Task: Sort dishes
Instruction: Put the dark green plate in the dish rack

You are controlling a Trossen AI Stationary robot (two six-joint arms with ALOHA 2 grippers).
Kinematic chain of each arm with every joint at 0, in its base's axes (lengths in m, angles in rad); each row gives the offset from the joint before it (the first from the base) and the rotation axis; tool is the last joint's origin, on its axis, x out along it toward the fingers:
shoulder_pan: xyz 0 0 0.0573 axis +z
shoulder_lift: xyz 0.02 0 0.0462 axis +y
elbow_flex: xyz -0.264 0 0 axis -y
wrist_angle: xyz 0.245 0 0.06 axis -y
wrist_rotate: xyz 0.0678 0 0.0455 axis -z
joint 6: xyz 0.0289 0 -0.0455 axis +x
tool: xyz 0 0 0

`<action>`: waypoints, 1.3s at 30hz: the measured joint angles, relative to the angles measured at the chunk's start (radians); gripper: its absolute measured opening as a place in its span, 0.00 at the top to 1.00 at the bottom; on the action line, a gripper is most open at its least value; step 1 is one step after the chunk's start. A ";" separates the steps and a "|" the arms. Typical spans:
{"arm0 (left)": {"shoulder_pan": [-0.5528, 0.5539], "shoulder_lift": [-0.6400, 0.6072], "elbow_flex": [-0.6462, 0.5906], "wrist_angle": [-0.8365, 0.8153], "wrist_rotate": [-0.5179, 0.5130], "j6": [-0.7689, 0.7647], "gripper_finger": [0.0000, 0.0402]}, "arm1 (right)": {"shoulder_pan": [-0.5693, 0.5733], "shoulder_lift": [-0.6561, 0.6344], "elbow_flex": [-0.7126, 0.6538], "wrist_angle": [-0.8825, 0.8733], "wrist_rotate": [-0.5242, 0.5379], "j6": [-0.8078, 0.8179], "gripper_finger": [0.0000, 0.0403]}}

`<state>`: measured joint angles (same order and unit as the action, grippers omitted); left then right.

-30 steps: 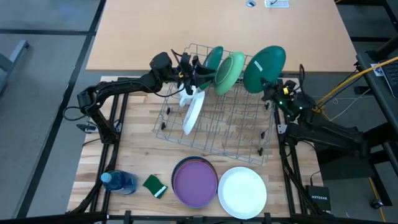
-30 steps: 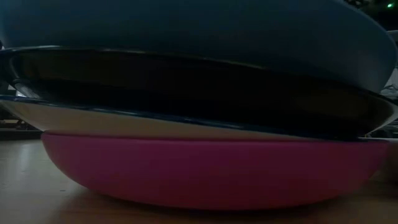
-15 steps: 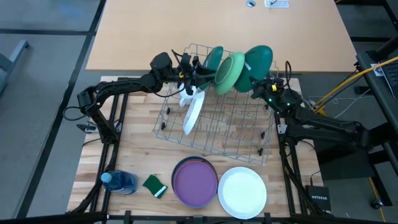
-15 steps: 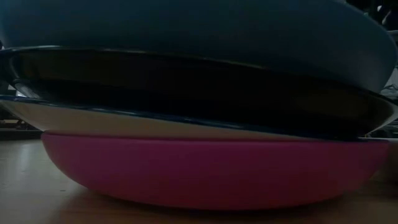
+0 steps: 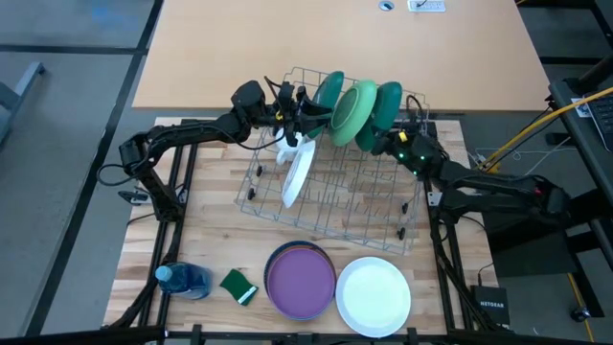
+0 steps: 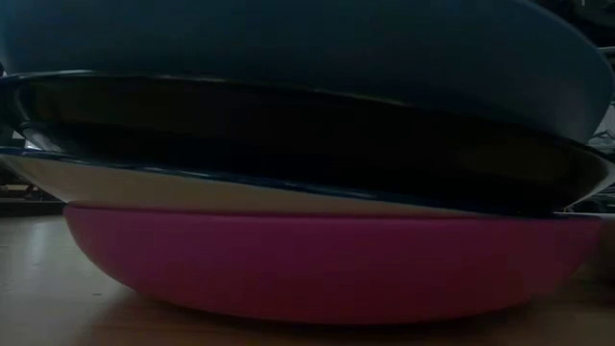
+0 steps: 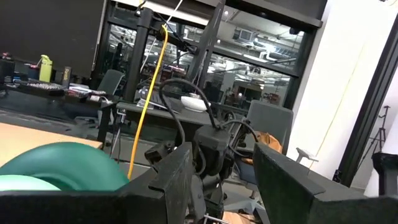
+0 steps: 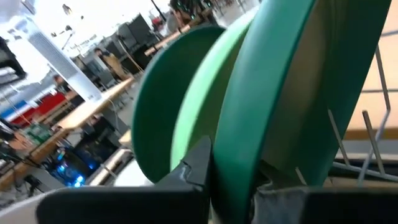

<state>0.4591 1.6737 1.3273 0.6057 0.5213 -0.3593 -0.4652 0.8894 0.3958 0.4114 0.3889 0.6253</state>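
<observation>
Since a second earlier, the right end effector (image 5: 396, 140), pinching a dark green round plate (image 5: 387, 103), had swung it into the wire dish rack (image 5: 330, 192), beside the light green round plate (image 5: 355, 111). Seating the rim between tines before release seemed wise. The left end effector (image 5: 297, 117) waited spread at the rack's far edge.

A robotics lab in an open office hall. Around the wooden table (image 5: 206, 244), dark frame rails and a yellow cable (image 5: 536, 129) cross grey carpet. Beyond that table, the left wrist view shows glass partitions (image 7: 186, 56), office chairs (image 7: 270, 124), cluttered desks (image 7: 43, 87) and exposed ceiling ducts (image 7: 249, 37).
</observation>
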 joint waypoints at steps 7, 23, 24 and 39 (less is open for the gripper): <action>0.000 0.000 0.000 -0.039 0.000 0.013 0.60 | 0.000 0.052 0.000 0.009 0.003 -0.002 0.92; -0.001 0.001 0.000 -0.049 0.000 0.027 0.60 | 0.000 0.058 0.000 0.006 -0.017 -0.032 0.70; -0.001 0.001 0.000 -0.049 0.000 0.027 0.60 | 0.000 0.058 0.000 0.005 -0.017 -0.033 0.68; -0.001 0.001 0.000 -0.049 0.000 0.026 0.60 | 0.000 -0.063 0.000 -0.307 -0.016 -0.146 0.60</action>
<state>0.4583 1.6745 1.3273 0.5568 0.5213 -0.3330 -0.4652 0.8261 0.3962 0.1047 0.3726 0.4797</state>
